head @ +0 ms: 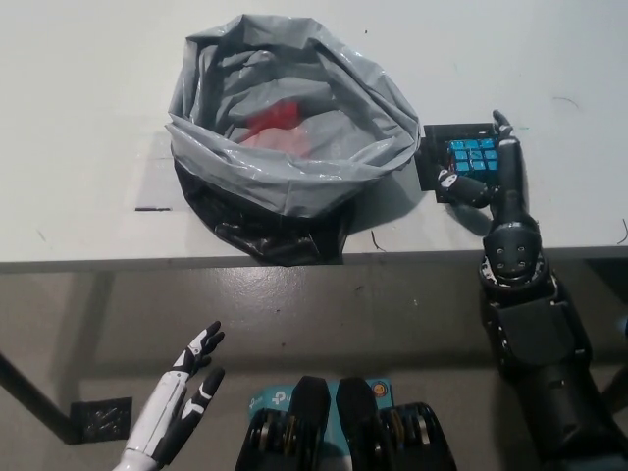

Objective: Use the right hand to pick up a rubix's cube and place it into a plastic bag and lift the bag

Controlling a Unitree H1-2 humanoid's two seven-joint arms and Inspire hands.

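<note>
Rubik's cube [469, 156] beside open right hand [488, 175] fingers.

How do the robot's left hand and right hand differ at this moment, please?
The left hand is white and hangs below the table's edge, over the floor; the right hand is black and reaches onto the table. The left hand is open and holds nothing, while the right hand, also still open, is at the Rubik's cube, which sits on the table. Both enter from the picture's bottom.
</note>
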